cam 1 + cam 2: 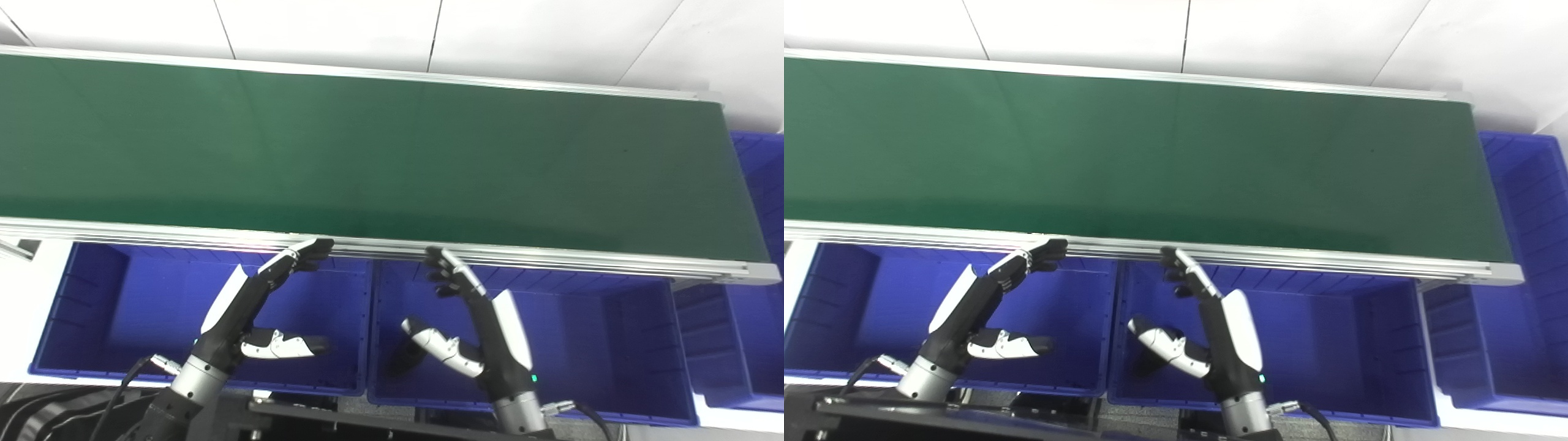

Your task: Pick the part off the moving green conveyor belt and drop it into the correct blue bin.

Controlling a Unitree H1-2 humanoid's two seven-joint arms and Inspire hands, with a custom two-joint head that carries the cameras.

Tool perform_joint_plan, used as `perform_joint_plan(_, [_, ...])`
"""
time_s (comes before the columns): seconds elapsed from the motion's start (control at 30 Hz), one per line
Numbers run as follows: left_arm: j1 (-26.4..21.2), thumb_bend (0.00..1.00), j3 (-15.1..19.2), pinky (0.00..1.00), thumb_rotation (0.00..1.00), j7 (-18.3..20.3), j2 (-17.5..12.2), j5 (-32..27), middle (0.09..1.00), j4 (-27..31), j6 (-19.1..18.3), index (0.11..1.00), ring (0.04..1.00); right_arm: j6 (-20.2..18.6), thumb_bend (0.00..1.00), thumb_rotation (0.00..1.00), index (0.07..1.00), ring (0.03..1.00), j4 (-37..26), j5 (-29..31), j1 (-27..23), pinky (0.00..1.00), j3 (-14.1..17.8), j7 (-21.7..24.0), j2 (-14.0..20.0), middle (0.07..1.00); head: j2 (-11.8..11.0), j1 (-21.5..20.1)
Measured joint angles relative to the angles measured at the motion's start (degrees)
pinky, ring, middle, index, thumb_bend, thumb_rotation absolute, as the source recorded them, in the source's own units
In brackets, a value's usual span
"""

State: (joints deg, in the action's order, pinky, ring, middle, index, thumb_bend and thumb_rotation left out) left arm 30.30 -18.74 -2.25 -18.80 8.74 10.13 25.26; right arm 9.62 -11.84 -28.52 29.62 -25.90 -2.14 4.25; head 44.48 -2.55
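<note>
Three blue bins [92,367], two open hands [245,312].

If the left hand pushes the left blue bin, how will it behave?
The left blue bin looks like rigid ribbed plastic, so probably stiff. It appears empty, so likely light and apt to slide. Low and wide, it should hardly tip under the left hand.

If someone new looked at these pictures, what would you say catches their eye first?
The long green conveyor belt fills the upper half of the view, with no part visible on it. Below its near rail sit blue bins, apparently empty. The left hand and right hand hang open above the bins, fingertips up near the belt's edge.
</note>
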Motion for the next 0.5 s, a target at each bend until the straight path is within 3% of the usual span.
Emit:
perform_joint_plan(0.1, [-0.01, 0.74, -1.15, 0.77, 0.53, -1.54, -0.18, 0.39, 0.844, -1.78, 0.0, 0.838, 0.822, 2.73, 0.75, 0.63, 0.891, 0.787, 3.82, 1.48, -0.34, 0.71, -0.1, -0.67, 0.25, 0.847, -2.63, 0.7])
perform_joint_plan(0.27, [-0.54, 0.73, -3.87, 0.74, 0.47, -4.56, -1.4, 1.09, 0.83, -3.3, 0.0, 0.824, 0.803, 4.42, 0.79, 0.62, 0.88, 0.79, 5.87, 4.97, -0.48, 0.72, 0.13, -0.69, 0.2, 0.847, -4.04, 1.14])
perform_joint_plan(0.5, [-2.43, 0.76, -6.54, 0.72, 0.48, -8.41, -3.25, 1.96, 0.826, -4.74, 0.0, 0.815, 0.799, 5.44, 0.79, 0.6, 0.879, 0.795, 7.88, 7.37, -1.34, 0.72, 0.53, -0.61, 0.23, 0.845, -5.54, 1.76])
